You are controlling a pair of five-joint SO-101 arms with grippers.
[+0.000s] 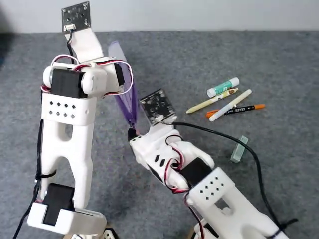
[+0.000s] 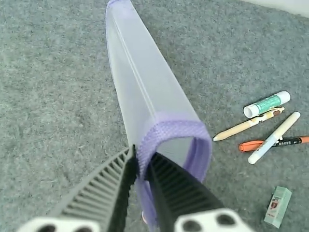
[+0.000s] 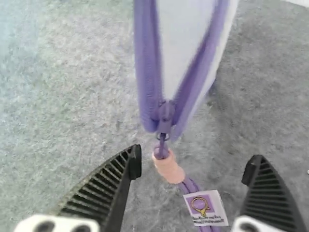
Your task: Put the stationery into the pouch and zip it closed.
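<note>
A translucent pouch (image 1: 124, 94) with purple zip trim is held up off the grey mat. My left gripper (image 2: 140, 171) is shut on the purple rim at the pouch's (image 2: 145, 92) open end. The zip is parted, with the slider (image 3: 163, 133) at the pouch's (image 3: 186, 43) near end. A peach bead (image 3: 168, 167) and a small tag (image 3: 205, 208) hang from the slider. My right gripper (image 3: 194, 162) stands open just short of the slider, with the bead between its jaws. A glue stick (image 1: 223, 87), beige pen (image 1: 212, 101), white marker (image 1: 230, 105) and orange pen (image 1: 234, 110) lie together at the right.
A small pale green eraser (image 1: 239, 149) lies apart from the pens, nearer the right arm's black cable (image 1: 249, 149). The grey mat (image 1: 279, 55) covers the table. Both arms' bodies fill the left and lower middle of the high view.
</note>
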